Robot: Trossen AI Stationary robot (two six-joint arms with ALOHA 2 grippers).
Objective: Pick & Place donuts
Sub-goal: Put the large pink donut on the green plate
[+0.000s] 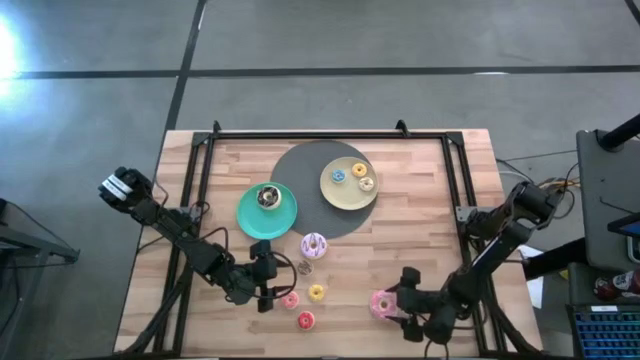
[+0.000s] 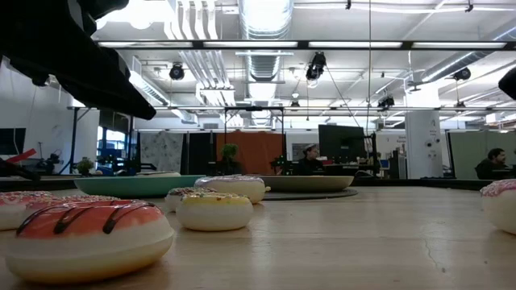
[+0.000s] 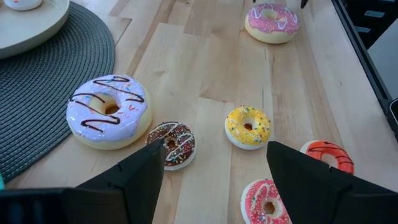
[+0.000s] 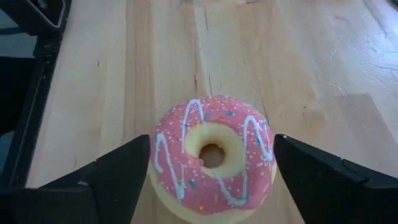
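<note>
The right gripper [image 4: 211, 180] has its fingers spread wide around the large pink donut [image 4: 213, 157], which lies flat on the wooden table [image 4: 161, 56] near its front right edge. Close evenly across the ring — centred, not on the icing rim. The left gripper [image 3: 211, 180], also spread, hovers near the small yellow donut [image 3: 248, 127] — keep clear.

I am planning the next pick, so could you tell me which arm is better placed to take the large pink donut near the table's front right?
The right. Its end effector is open with the large pink donut between its fingers, while the left end effector sits over the small donuts farther left.
</note>
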